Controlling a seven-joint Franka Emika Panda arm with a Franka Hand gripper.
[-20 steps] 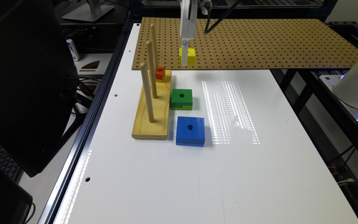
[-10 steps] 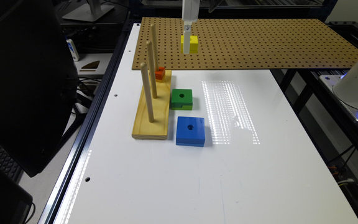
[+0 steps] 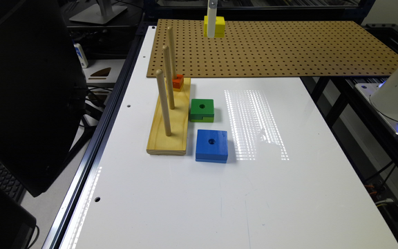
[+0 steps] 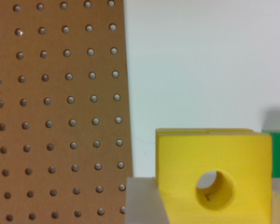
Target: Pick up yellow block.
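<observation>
Yellow block [image 3: 216, 26]: you had it lifted clear above the white table.
Gripper [image 3: 211, 27]: your fingers [image 4: 144, 200] were clamped on it.

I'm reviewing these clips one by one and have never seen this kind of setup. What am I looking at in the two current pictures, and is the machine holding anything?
This is a single robot arm working over a white table. One picture comes from a camera standing off the arm and looking across the table; the other comes from a camera on the arm's wrist, looking past its gripper.

In the exterior view the gripper hangs above the table beside a brown pegboard, shut on the yellow block, which is clear of the surface. The wrist view shows that same block close up, with its round centre hole.

On the table lie a wooden base with three upright pegs, a small orange-red block on that base, a green block and a blue block.
</observation>
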